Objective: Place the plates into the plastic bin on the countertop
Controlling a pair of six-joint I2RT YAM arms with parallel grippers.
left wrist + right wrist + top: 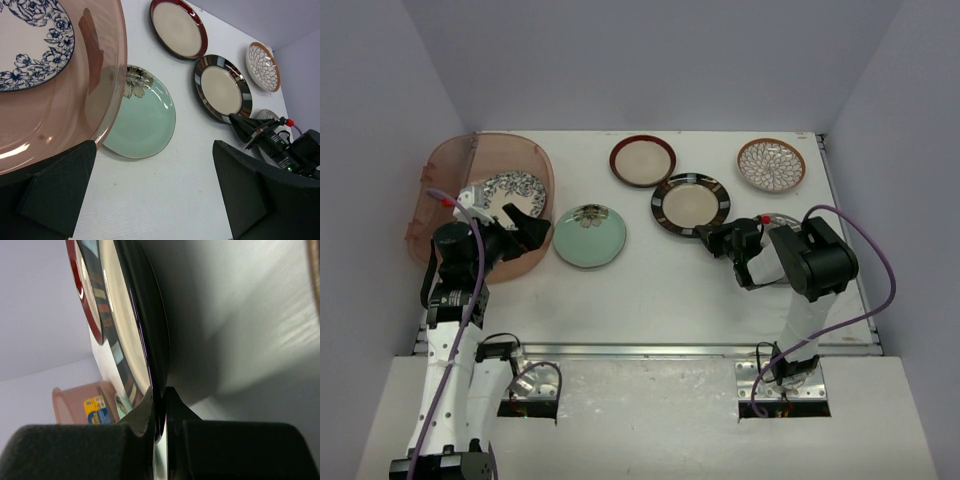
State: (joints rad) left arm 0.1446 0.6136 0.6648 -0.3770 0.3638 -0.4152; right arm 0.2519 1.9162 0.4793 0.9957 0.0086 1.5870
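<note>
Right gripper (160,402) filled the bottom of its own wrist view: both black fingers were pressed together on the near rim of the black-rimmed cream plate (142,335), with only the rim's thickness between them. Grip confirmed as closed on that plate. From above, the plate was near the middle of the countertop (650,300), and the gripper met it at its near right edge. Could not tell whether the plate was lifted off the surface or resting flat.

Left gripper (150,200) was spread fully wide, nothing between the fingers and no contact seen. It hung over the near right rim of the plastic bin (440,170), which stood at the far left of the countertop.

Plate positions:
- blue-white floral plate (508,188): inside the bin.
- mint green plate (589,236): just right of the bin, on the countertop.
- brown-rimmed cream plate (643,161): far side, beyond the gripped plate and close to it.
- brown-white petal plate (771,165): far right, apart from the others.
- grey plate (266,115): only an edge seen behind the right gripper in the left wrist view; pattern not legible.
</note>
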